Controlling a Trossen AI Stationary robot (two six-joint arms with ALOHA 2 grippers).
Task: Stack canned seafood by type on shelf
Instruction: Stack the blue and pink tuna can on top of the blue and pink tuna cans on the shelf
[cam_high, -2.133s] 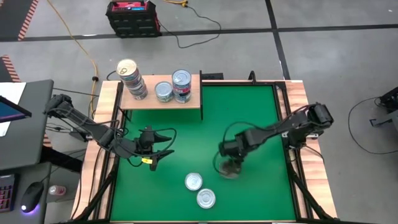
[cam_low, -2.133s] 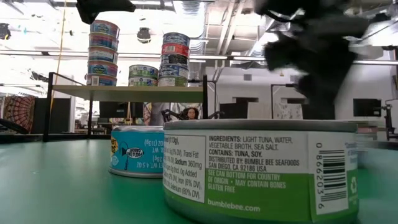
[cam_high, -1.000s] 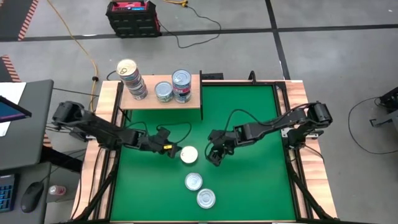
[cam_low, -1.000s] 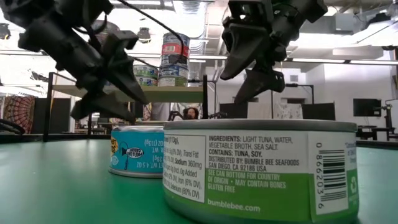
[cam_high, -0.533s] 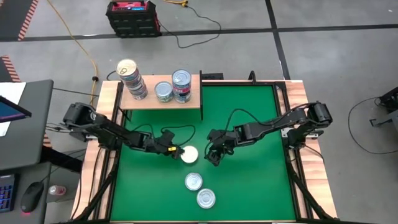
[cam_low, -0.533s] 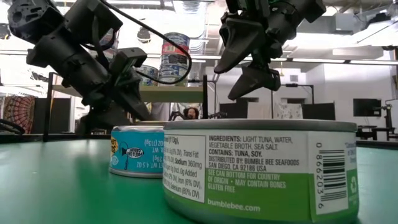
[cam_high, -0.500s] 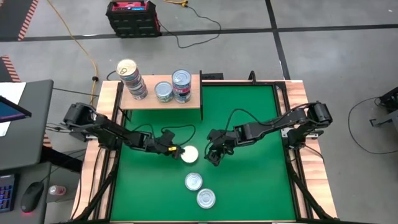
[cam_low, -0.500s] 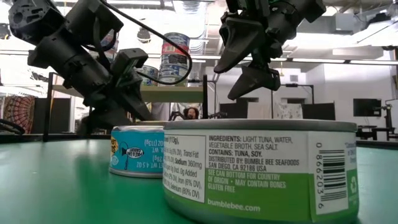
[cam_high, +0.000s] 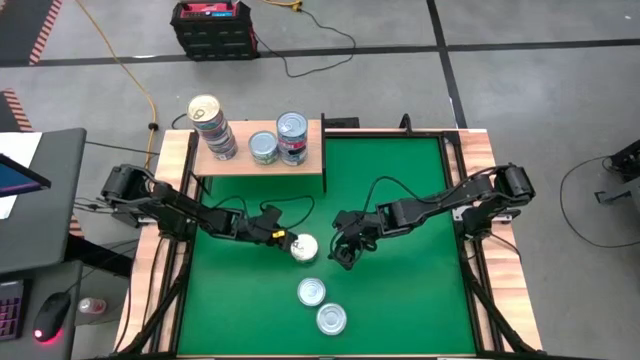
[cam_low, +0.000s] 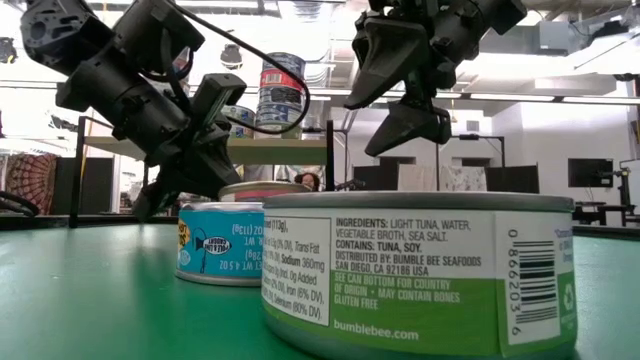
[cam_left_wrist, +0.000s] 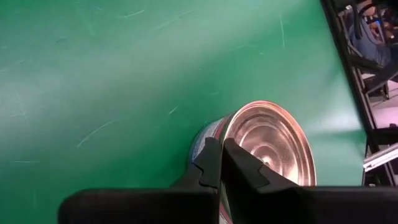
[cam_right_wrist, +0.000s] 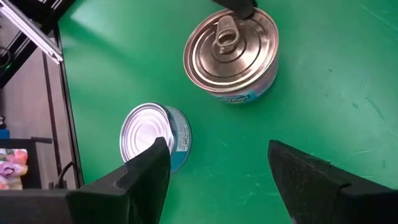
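Tin (cam_high: 304, 248) and left gripper (cam_high: 284, 240) meet near the middle of the green mat (cam_high: 400, 200): the fingers reach it from the left arm's side and slant down at about halfway between level and upright, closed on the tin's near rim, one finger (cam_left_wrist: 245, 175) across the shiny end and the other down the labelled wall. In the left wrist view the tin (cam_left_wrist: 261, 149) looks tipped, its bright face turned up toward the camera rather than lying flat, so its round axis leans away from the fingers; I judge a pinch this thin on the rim could let it swing or slip when raised. The right gripper (cam_high: 343, 252) hovers just beside the same tin on the opposite side, fingers spread wide and holding nothing, near but apart from it. Two more tins (cam_high: 311, 292) (cam_high: 331, 319) lie flat on the mat toward the front edge, clear of both arms. The shelf (cam_high: 300, 166) stands at the mat's far left corner, carrying a tall stack (cam_high: 212, 128), a low pair of stacked tins and a shorter stack (cam_high: 291, 138), with bare board to the right of them. From the held tin the shelf lies away toward the far edge, on the left arm's side, and the mat between them is open. Beyond the table is grey floor with cables (cam_high: 320, 45).
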